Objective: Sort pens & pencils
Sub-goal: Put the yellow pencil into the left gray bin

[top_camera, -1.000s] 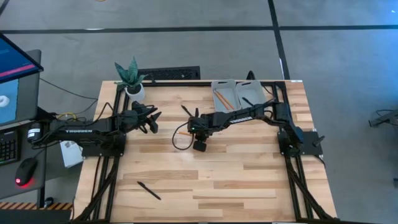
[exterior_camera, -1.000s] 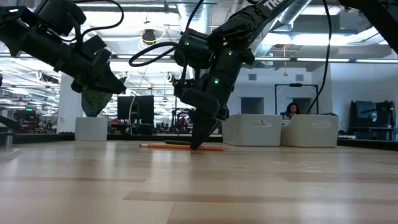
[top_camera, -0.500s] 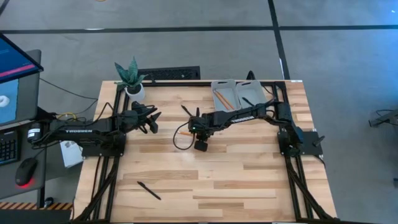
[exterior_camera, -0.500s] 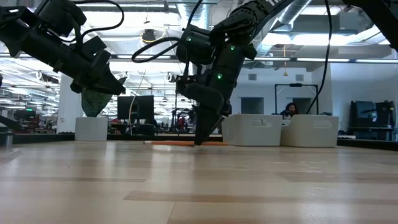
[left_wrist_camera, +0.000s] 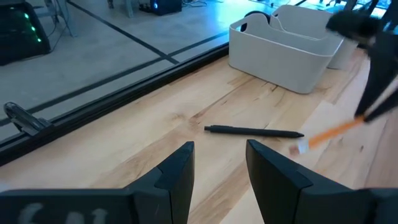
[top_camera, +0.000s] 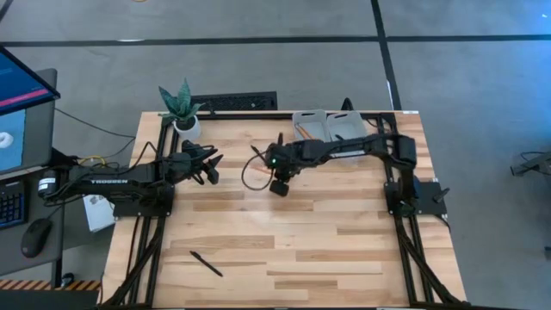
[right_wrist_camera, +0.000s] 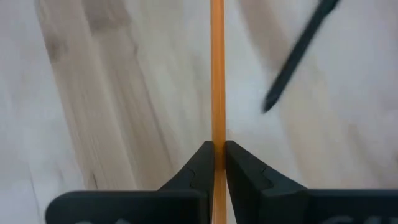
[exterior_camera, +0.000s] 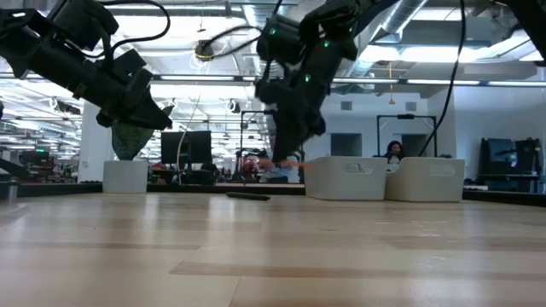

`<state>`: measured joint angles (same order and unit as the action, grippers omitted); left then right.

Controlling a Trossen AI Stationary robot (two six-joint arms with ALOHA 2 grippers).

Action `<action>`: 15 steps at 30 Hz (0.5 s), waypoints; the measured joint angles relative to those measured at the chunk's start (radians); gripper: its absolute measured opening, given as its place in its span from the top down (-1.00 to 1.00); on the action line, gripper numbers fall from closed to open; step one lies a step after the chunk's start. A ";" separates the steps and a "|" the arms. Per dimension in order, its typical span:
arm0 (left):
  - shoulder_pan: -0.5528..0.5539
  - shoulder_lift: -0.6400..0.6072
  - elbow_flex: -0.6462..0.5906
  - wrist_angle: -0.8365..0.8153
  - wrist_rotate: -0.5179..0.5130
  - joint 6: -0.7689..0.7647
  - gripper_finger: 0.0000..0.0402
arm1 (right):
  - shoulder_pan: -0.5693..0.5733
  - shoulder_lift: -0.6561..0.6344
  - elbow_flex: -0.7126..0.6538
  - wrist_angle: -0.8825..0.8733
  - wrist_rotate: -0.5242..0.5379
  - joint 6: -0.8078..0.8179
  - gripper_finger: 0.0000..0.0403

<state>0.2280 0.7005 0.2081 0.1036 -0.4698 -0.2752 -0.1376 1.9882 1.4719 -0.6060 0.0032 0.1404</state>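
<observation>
Lifted off table (top_camera: 258,250): right end effector's (right_wrist_camera: 216,163) pencil (right_wrist_camera: 216,74)

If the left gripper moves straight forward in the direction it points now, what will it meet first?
Probably the black pen lying on the table ahead of the left gripper; the white bins stand farther behind. Depth is uncertain.

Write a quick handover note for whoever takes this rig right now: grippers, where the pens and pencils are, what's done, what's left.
Right gripper: shut on an orange pencil, lifted off the table near the bins.
Left gripper: jaws apart, holding nothing, waiting on the left side.
Loose: one black pen lying mid-table near the bins, another pen near the front edge.
Done: at least one pencil is in a bin.
Left: drop the held pencil, then sort both loose pens.
</observation>
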 joint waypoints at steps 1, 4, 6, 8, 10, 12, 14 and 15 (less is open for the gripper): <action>0.000 0.000 0.000 -0.001 -0.003 0.000 0.33 | -0.009 -0.016 0.000 0.009 0.000 0.007 0.73; 0.000 0.000 0.000 0.000 -0.007 -0.001 0.33 | -0.039 -0.065 0.000 0.011 0.001 0.018 0.73; 0.000 0.000 0.000 0.001 -0.008 -0.001 0.33 | -0.060 -0.094 0.000 0.008 0.003 0.018 0.73; 0.000 0.000 0.000 -0.001 -0.008 -0.007 0.33 | -0.079 -0.126 0.000 0.009 0.022 0.018 0.73; 0.000 0.000 0.000 0.000 -0.008 -0.009 0.33 | -0.098 -0.154 0.000 0.006 0.043 0.018 0.73; 0.000 0.000 0.000 0.000 -0.009 -0.010 0.33 | -0.118 -0.180 0.000 0.006 0.050 0.018 0.73; 0.000 0.000 0.000 0.000 -0.009 -0.010 0.33 | -0.138 -0.203 0.000 0.006 0.051 0.025 0.73; 0.000 0.000 0.000 0.000 -0.009 -0.010 0.33 | -0.148 -0.213 0.000 0.005 0.051 0.038 0.73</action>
<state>0.2281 0.7006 0.2081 0.1032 -0.4786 -0.2852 -0.2860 1.7752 1.4723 -0.6011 0.0540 0.1785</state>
